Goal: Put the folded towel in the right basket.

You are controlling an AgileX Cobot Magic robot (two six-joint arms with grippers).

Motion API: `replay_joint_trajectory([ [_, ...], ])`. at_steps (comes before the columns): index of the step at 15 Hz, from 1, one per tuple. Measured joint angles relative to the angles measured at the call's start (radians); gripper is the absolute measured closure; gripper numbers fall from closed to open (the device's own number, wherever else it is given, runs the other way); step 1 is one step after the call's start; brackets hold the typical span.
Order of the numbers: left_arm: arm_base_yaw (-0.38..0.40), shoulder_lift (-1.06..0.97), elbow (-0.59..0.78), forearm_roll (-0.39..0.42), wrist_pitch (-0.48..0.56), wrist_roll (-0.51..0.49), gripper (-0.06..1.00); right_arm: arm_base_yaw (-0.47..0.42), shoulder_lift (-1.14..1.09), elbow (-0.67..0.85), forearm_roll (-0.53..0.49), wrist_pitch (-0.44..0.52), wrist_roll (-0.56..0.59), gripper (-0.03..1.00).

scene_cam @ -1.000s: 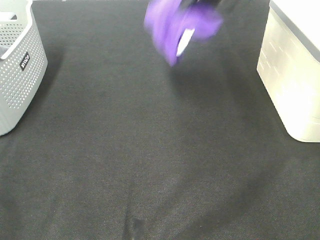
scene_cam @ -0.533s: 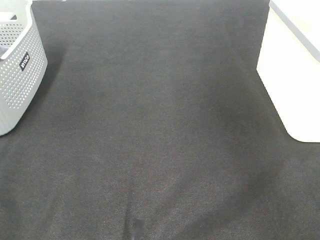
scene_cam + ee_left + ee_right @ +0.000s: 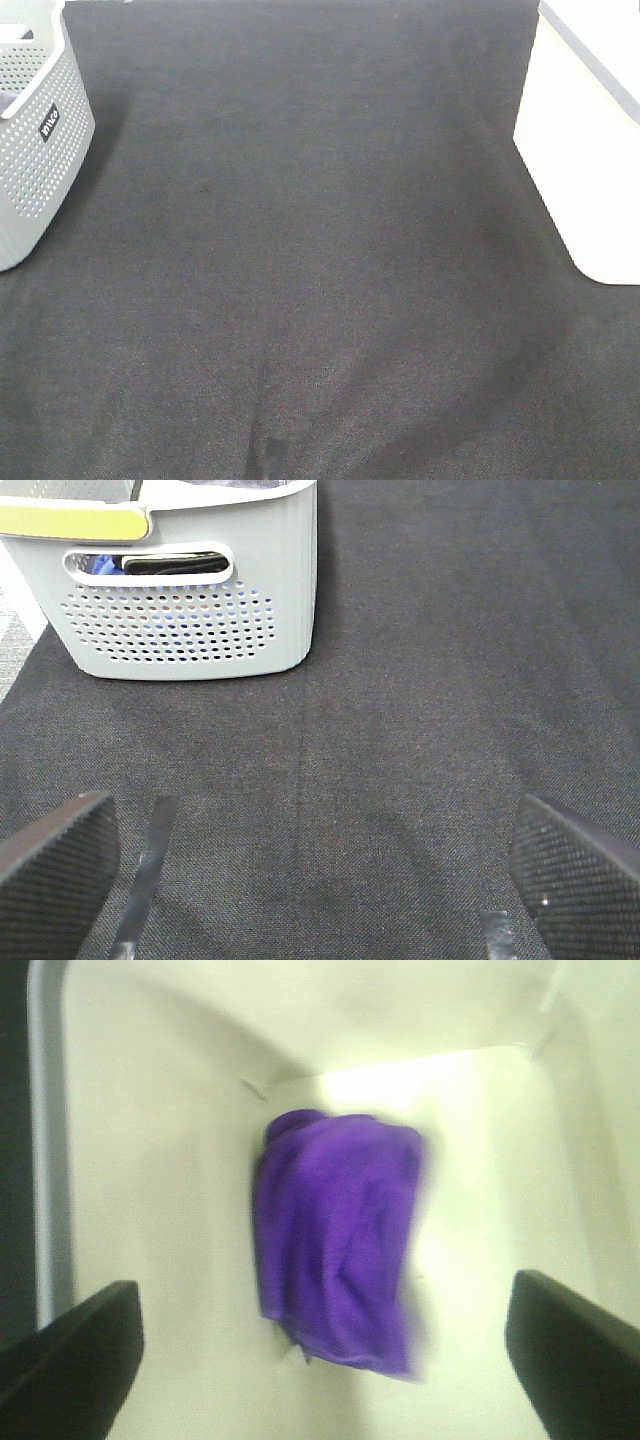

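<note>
My right claw gapes wide above the white basket, letting the purple towel go inside; it's blurred, maybe mid-fall

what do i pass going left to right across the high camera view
grey basket -> black mat -> white basket
</note>
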Motion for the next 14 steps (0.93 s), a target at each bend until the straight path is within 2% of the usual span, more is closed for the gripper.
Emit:
replay_joint_trajectory([
  [1, 0.000, 0.000, 0.000, 0.000, 0.000, 0.000, -0.04, 0.002, -0.005, 0.000, 0.045, 0.000, -0.009, 0.01],
  [3, 0.000, 0.000, 0.000, 0.000, 0.000, 0.000, -0.04, 0.059, -0.037, 0.000, 0.034, -0.001, 0.011, -0.01],
  [6, 0.000, 0.000, 0.000, 0.000, 0.000, 0.000, -0.04, 0.265, -0.106, 0.000, -0.141, -0.001, 0.071, -0.01],
  [7, 0.000, 0.000, 0.000, 0.000, 0.000, 0.000, -0.04, 0.324, -0.132, 0.012, -0.163, -0.001, 0.095, -0.01],
  [8, 0.000, 0.000, 0.000, 0.000, 0.000, 0.000, -0.04, 0.369, -0.204, 0.087, -0.162, -0.004, 0.119, -0.01],
  [10, 0.000, 0.000, 0.000, 0.000, 0.000, 0.000, -0.04, 0.374, -0.367, 0.310, -0.149, -0.005, 0.122, -0.01],
  [11, 0.000, 0.000, 0.000, 0.000, 0.000, 0.000, -0.04, 0.373, -0.473, 0.459, -0.151, -0.010, 0.122, -0.01],
  [14, 0.000, 0.000, 0.000, 0.000, 0.000, 0.000, -0.04, 0.373, -0.914, 0.979, -0.152, -0.113, 0.129, -0.01],
])
